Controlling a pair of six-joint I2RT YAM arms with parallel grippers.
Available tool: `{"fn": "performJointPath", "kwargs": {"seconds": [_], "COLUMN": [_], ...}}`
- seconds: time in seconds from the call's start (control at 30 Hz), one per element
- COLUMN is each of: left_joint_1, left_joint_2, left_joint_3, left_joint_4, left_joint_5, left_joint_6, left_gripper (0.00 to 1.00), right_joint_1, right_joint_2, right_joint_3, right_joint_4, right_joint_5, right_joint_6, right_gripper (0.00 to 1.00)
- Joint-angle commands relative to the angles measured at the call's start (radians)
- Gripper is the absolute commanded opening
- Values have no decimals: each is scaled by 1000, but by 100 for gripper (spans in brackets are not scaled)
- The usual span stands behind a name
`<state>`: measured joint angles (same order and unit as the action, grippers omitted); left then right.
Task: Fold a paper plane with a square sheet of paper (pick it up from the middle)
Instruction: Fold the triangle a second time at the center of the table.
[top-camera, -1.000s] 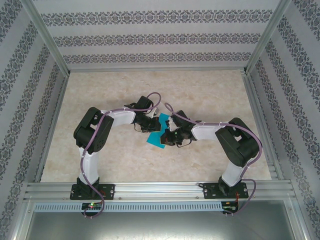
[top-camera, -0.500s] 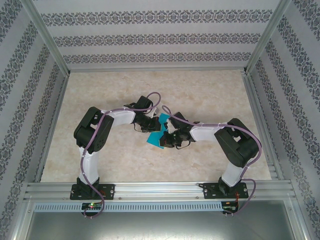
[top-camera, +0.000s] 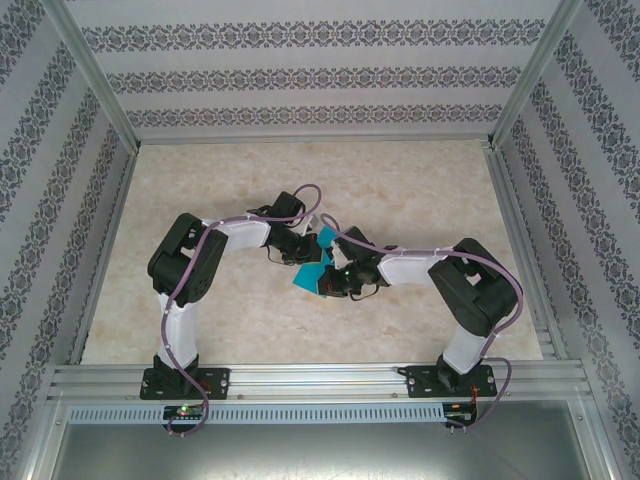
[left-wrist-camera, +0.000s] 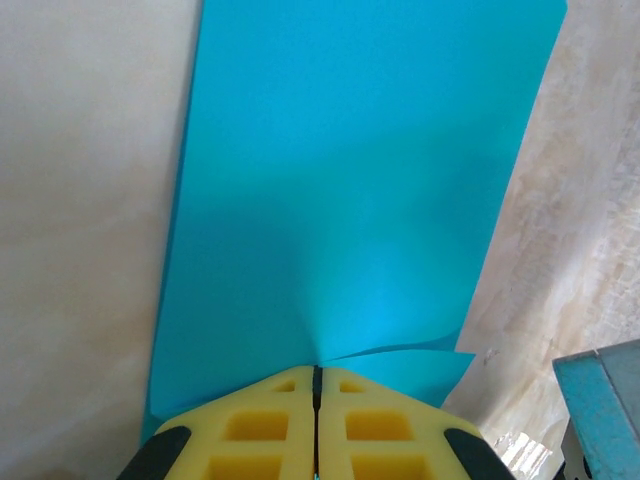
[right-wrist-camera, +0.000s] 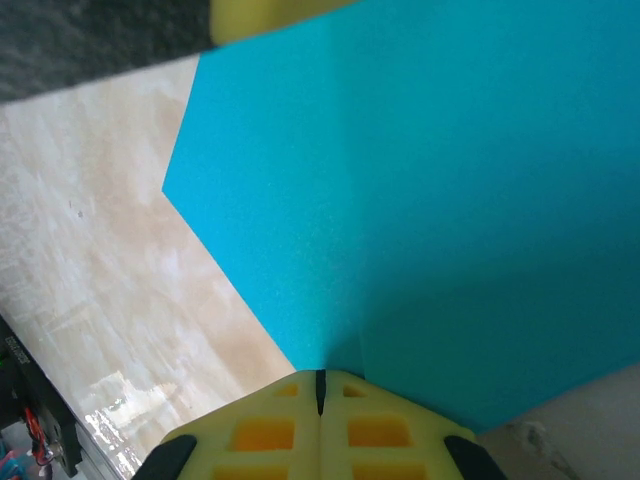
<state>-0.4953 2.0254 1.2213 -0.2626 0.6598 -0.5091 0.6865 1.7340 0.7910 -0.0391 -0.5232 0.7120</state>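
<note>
The left claw (left-wrist-camera: 316, 372) is fully closed, its two yellow fingers (left-wrist-camera: 250, 425) pressed together with only a thin seam between them. It pinches the near edge of the sheet of paper (left-wrist-camera: 350, 180). The teal sheet stretches away from the fingers above the pale tabletop (left-wrist-camera: 80, 200), and a small flap of it curls up just beside the fingertips.

The right claw (right-wrist-camera: 320, 380) is also closed tight, its two yellow fingers (right-wrist-camera: 390, 435) meeting at a narrow line. It grips another edge of the same sheet (right-wrist-camera: 450, 200). A straight fold line runs across the paper here, with a second layer lying over the first. One sharp corner of the sheet points out over the tabletop (right-wrist-camera: 110, 270).

From above, the two arms bend inward and meet near the middle of the tabletop (top-camera: 400, 180). The left claw (top-camera: 303, 252) and right claw (top-camera: 331, 277) sit close together, with the sheet (top-camera: 309, 279) held between them and partly hidden under them.

Count: two arms, two claws, two fingers on each claw, and one sheet of paper.
</note>
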Motion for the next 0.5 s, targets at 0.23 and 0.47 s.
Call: {"fn": "performJointPath", "kwargs": {"seconds": [0.23, 0.47], "left_joint_1": [8, 9], "left_joint_2": [79, 68], "left_joint_3": [-38, -42], "left_joint_4": [-75, -79], "left_joint_5": [-86, -87], "left_joint_6": [37, 41], "left_gripper": [8, 9], "right_joint_1": [37, -47], "right_joint_2": [-79, -93], "right_joint_3": [-61, -31], "right_joint_4": [66, 142], "right_joint_5": [-38, -28], "right_joint_6": [116, 153], "right_gripper": [2, 2]}}
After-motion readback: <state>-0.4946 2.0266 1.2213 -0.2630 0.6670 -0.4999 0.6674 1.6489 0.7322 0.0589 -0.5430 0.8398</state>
